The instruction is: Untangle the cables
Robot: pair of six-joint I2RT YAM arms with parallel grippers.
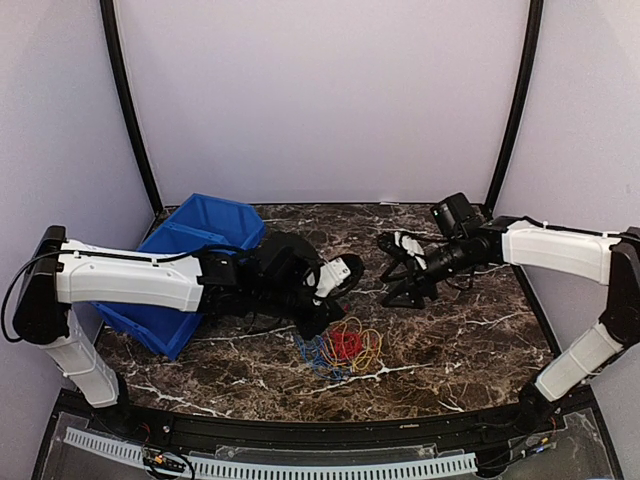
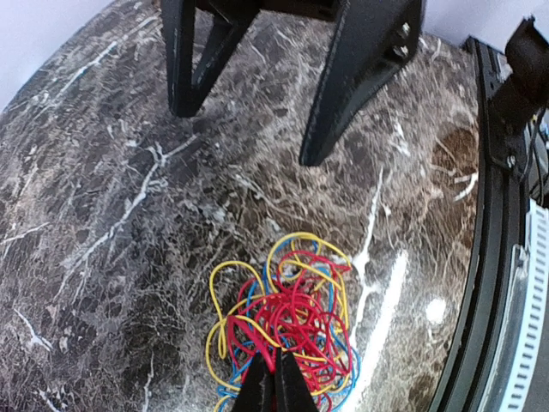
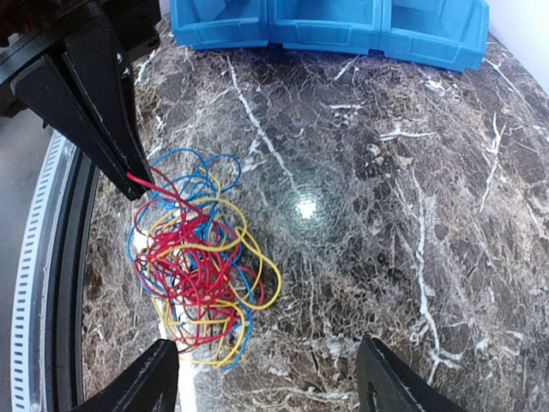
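The cables (image 1: 345, 346) lie in one tangled heap of red, blue and yellow wire on the marble table, near its front edge. In the left wrist view the red cable (image 2: 292, 313) fills the middle of the heap, with yellow loops (image 2: 225, 283) and blue strands around it. My left gripper (image 2: 274, 367) is shut on a red strand held up above the heap's far edge. From the right wrist view its black fingers (image 3: 94, 103) pinch that red strand beside the heap (image 3: 197, 262). My right gripper (image 3: 268, 371) stands wide open above bare table to the right of the heap, touching nothing.
A blue plastic bin (image 1: 195, 245) stands at the back left, partly under my left arm; its row of compartments (image 3: 330, 26) runs along the far side in the right wrist view. The table's black front rail (image 2: 493, 257) runs close beside the heap.
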